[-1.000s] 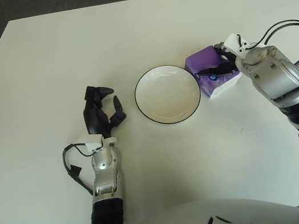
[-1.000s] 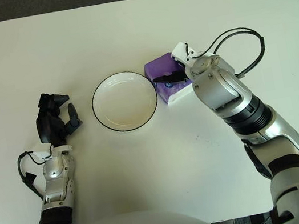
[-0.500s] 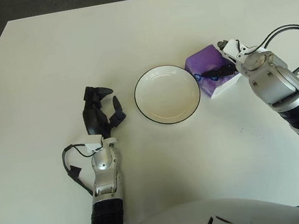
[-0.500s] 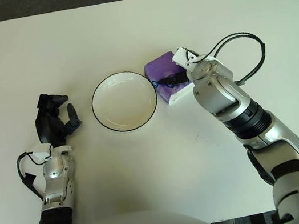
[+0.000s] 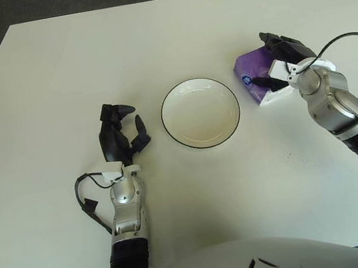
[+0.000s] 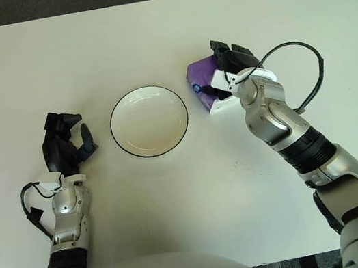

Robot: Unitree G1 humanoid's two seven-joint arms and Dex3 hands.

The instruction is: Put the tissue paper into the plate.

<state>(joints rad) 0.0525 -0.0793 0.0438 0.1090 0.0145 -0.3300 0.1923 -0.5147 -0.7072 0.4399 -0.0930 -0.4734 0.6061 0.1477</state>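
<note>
Showing right hand (image 5: 284,60) gripping purple-and-white tissue pack (image 5: 255,72) right of empty plate (image 5: 200,112); pack's far side hidden. Left hand (image 5: 120,134) idle, fingers loosely curled.

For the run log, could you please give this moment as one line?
right hand: over tissue pack, grasp unclear | plate: empty, pack apart to its right | left hand: left of plate

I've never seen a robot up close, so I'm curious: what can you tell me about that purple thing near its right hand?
It is a small purple tissue pack with a white underside or edge showing, soft-looking like a plastic wrapper. It lies tilted on the white table, just right of the black-rimmed white plate, apart from it. The right hand is over its right part, dark fingers draped on it.
</note>
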